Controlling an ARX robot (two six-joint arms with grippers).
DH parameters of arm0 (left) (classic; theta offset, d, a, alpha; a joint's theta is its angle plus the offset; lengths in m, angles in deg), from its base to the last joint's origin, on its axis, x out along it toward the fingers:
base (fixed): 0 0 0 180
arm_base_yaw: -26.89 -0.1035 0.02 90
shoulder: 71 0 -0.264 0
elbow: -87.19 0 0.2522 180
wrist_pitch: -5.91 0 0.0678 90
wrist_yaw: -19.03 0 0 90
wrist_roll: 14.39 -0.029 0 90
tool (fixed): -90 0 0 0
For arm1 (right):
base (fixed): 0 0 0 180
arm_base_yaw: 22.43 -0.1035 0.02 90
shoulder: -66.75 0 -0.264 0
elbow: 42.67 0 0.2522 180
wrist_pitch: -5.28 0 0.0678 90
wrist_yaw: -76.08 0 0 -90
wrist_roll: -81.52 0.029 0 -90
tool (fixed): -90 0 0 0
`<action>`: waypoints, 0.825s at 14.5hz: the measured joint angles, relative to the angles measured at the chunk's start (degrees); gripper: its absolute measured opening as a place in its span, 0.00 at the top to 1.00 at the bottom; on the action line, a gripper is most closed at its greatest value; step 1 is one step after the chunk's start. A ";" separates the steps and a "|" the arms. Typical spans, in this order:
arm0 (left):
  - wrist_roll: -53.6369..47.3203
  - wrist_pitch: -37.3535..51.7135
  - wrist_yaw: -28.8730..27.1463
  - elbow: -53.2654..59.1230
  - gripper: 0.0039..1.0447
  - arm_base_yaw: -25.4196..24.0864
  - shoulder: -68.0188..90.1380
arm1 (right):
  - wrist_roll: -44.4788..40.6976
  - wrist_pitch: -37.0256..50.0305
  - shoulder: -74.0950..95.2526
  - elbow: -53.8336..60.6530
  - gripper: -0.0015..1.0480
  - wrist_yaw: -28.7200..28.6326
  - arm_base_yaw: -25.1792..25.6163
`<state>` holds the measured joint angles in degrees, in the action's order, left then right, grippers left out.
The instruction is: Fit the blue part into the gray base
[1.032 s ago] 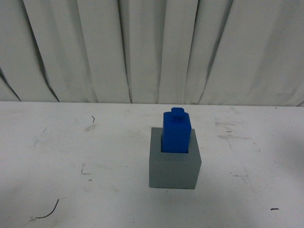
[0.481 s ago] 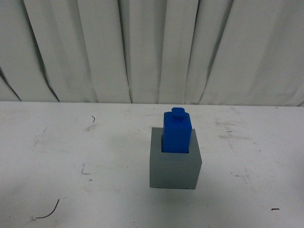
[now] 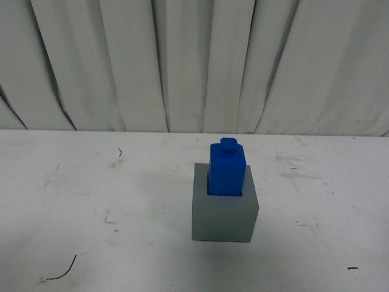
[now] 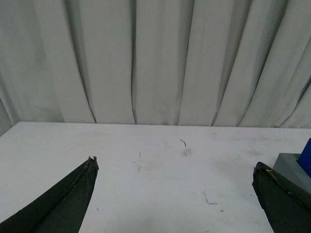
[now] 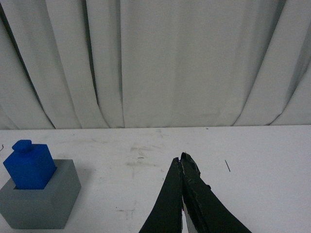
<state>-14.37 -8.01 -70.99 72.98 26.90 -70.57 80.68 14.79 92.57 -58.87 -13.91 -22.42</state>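
Observation:
The blue part [image 3: 227, 169] stands upright in the square recess of the gray base [image 3: 223, 213] at the middle of the white table; its knob points up. Neither gripper shows in the front view. In the right wrist view the blue part [image 5: 30, 164] sits in the gray base [image 5: 41, 200], well apart from my right gripper [image 5: 182, 158], which is shut and empty. In the left wrist view my left gripper [image 4: 175, 165] is open and empty, with a corner of the gray base [image 4: 293, 166] and a sliver of the blue part [image 4: 307, 158] beside one finger.
The white table [image 3: 91, 201] carries scuff marks and a few thin dark scraps [image 3: 61, 272]. A pleated white curtain [image 3: 194, 61] hangs along the table's far edge.

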 joint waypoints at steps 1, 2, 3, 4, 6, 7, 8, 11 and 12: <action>0.00 0.00 0.00 0.00 0.06 0.00 0.00 | 0.00 1.22 -1.03 0.94 0.98 0.00 0.00; -0.02 0.00 0.00 0.00 0.06 0.00 0.00 | 0.00 -0.09 -1.97 1.79 0.98 -0.02 0.00; 0.00 0.00 0.00 0.00 0.06 0.00 0.00 | 0.00 -1.36 -3.50 1.79 0.98 0.00 0.00; 0.00 0.00 0.00 0.00 0.06 0.00 0.00 | 0.00 -2.78 -5.51 1.79 0.98 0.00 0.00; 0.00 0.00 0.00 0.00 0.06 0.00 0.00 | 0.00 -5.97 -8.55 1.79 0.98 0.00 0.00; 0.00 0.00 0.00 0.00 0.06 0.00 0.00 | 0.00 -7.48 -10.05 1.79 0.98 0.00 0.00; 0.00 0.00 0.00 0.00 0.06 0.00 0.00 | 0.02 -8.70 -11.37 1.79 0.98 0.00 0.00; 0.00 0.00 0.00 0.00 0.06 0.00 0.00 | 0.00 -12.02 -14.58 1.79 0.98 0.00 0.00; 0.00 0.00 -0.02 0.00 0.06 0.00 0.00 | 0.00 -12.85 -15.61 1.79 0.98 0.00 0.00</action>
<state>-14.37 -8.01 -71.01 72.98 26.90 -70.57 80.68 1.94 76.97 -57.08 -13.91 -22.42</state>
